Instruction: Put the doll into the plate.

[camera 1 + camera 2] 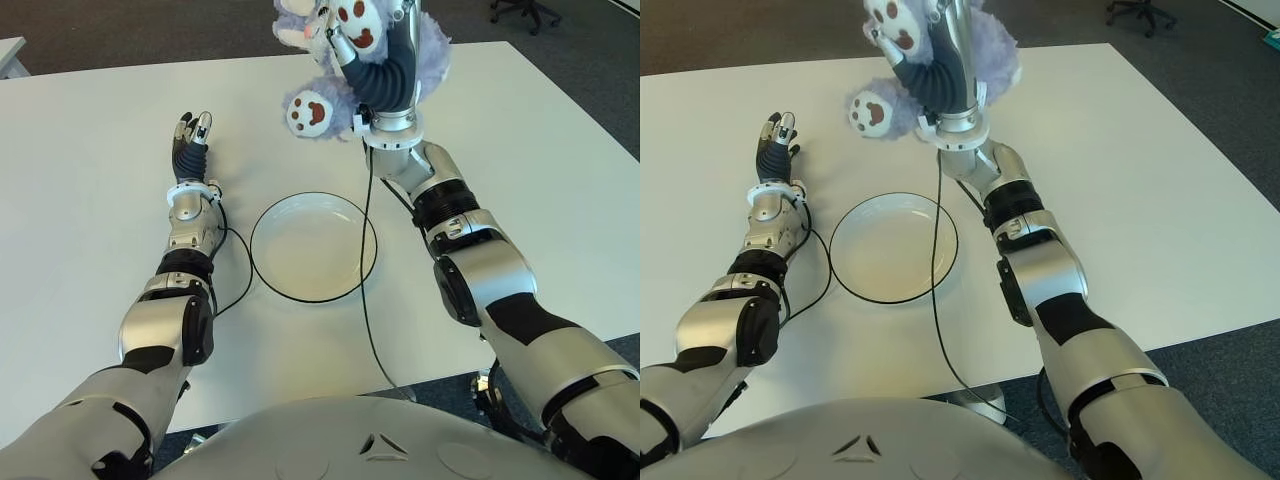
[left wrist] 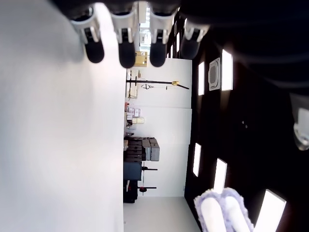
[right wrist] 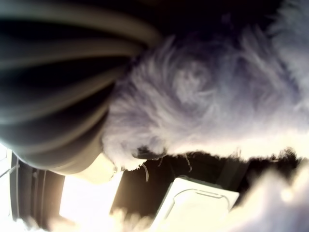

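A fluffy lavender doll [image 1: 330,95] with white paws and brown pads hangs in the air beyond the plate, and my right hand [image 1: 385,70] is shut on it, raised high over the table's far middle. In the right wrist view its purple fur [image 3: 212,96] fills the picture against the dark palm. The round white plate [image 1: 313,246] with a dark rim lies on the white table [image 1: 90,160], nearer to me than the doll. My left hand [image 1: 192,140] shows left of the plate, fingers [image 2: 126,46] straight and holding nothing.
A thin black cable [image 1: 365,290] runs from my right wrist across the plate's right edge toward my body. Another cable [image 1: 240,270] loops beside my left forearm. An office chair [image 1: 525,10] stands on the floor past the table's far right corner.
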Robot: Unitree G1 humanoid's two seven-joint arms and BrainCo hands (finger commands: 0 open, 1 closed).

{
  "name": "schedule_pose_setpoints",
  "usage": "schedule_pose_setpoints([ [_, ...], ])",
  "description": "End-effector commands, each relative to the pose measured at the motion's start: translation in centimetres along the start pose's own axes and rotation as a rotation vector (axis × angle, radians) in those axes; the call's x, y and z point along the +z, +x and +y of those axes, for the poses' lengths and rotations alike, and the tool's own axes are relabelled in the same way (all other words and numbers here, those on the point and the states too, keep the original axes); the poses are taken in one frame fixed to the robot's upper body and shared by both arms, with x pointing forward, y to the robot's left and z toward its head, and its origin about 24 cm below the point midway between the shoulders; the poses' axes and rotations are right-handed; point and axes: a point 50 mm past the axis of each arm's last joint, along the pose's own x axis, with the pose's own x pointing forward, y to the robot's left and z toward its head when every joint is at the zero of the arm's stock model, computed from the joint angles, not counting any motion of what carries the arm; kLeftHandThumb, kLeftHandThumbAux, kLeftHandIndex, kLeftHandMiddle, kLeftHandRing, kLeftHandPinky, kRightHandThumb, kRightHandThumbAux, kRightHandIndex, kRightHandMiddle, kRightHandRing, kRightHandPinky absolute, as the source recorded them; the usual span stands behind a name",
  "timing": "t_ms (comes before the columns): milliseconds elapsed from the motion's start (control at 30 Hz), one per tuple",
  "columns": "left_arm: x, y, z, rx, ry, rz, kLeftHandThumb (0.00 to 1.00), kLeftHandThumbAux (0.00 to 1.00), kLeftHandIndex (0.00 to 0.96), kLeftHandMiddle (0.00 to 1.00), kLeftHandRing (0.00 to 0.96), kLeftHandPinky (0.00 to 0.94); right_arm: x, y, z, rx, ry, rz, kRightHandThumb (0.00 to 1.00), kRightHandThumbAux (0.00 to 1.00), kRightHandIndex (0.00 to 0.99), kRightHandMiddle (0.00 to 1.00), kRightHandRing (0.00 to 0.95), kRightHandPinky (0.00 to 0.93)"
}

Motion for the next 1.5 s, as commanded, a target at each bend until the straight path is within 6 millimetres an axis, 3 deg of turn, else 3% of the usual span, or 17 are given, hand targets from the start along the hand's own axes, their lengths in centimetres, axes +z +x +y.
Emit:
schedule_pose_setpoints([
  [33,-5.5,-2.8,1.0,0.034,0.031,0.227,0.0,0.399,0.0,0.106,0.104,0.068,0.2,-0.6,0.1,0.003,0.025,0.009,0.713,0.715,0.44,0.851,0.848,0.825],
  [667,-5.6,-3.0,1.1,0.026,0.023,0.227,0.0,0.387,0.0,0.056,0.059,0.044,0.4,-1.8,0.6,0.148,0.217,0.137,0.711,0.713,0.439,0.863,0.863,0.852],
  [800,-5.5,-3.0,0.9,0.023,0.002,0.222,0.0,0.369,0.0,0.044,0.063,0.111,0.6,-2.0,0.8,0.172,0.301,0.147,0.717,0.712,0.439,0.874,0.867,0.874],
  [1067,-5.5,-3.1,0.7,0.021,-0.023,0.205,0.0,0.378,0.0,0.071,0.103,0.147,1.1,-2.1,0.7,0.149,0.37,0.143,0.722,0.711,0.438,0.894,0.882,0.881],
  [1500,-6.1,-3.3,0.9,0.006,-0.026,0.215,0.0,0.42,0.0,0.074,0.085,0.091,1.4,-2.5,1.0,0.298,0.504,0.163,0.722,0.711,0.438,0.902,0.883,0.886],
])
